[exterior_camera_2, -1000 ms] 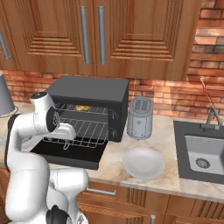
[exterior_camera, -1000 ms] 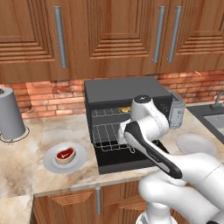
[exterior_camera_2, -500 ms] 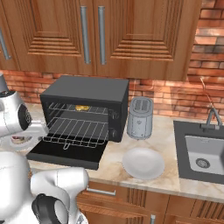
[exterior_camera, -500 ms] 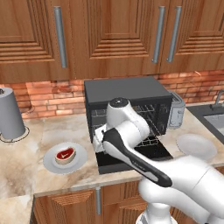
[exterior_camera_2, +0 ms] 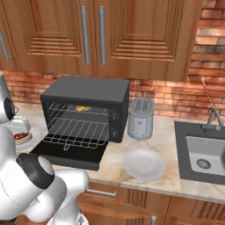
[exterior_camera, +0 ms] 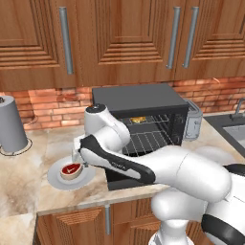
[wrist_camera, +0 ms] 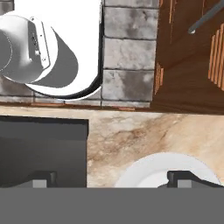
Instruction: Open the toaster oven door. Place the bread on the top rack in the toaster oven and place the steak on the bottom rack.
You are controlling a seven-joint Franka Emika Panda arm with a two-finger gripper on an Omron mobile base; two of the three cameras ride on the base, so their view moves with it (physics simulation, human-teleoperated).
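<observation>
On the bench's left stretch, near its front edge, the steak (exterior_camera: 71, 169), a small red slab with a pale fat rim, lies on a white plate (exterior_camera: 56, 177). The claw (exterior_camera: 76, 155) hangs released just above and right of it. Further right, the toaster oven door (exterior_camera: 119, 176) lies open, bread (exterior_camera: 139, 119) on the top rack (exterior_camera: 149, 122).
</observation>
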